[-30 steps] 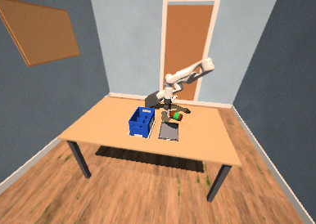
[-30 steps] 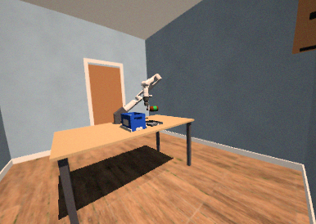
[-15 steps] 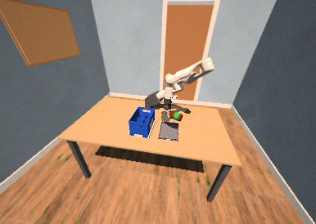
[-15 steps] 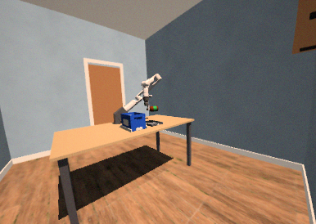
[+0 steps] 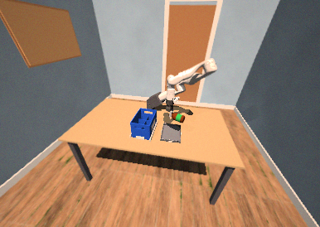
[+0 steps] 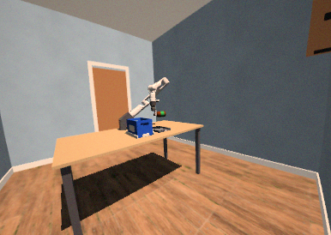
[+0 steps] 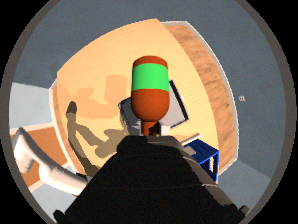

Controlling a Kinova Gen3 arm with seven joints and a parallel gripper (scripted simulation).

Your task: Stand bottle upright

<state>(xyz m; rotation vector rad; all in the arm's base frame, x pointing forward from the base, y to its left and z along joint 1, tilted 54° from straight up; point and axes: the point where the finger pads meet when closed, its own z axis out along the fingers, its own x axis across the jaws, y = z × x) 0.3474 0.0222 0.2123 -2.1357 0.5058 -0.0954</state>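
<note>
The bottle [image 5: 178, 118] [image 6: 160, 113] [image 7: 149, 95] is red-brown with a green band. It hangs in the air, lying roughly level, above the far end of the grey tray [image 5: 172, 133] [image 6: 162, 129] [image 7: 177, 110]. My gripper [image 5: 171, 108] [image 6: 153, 112] [image 7: 149, 125] is shut on the bottle's neck end; in the wrist view the bottle points away from the fingers. The blue crate [image 5: 143, 123] [image 6: 140, 127] [image 7: 206, 157] stands on the table left of the tray.
The wooden table [image 5: 103, 124] [image 6: 94, 141] bears the crate and tray near its middle. The arm's base [image 5: 156, 100] sits at the table's far edge, before a door. Walls stand behind and to both sides.
</note>
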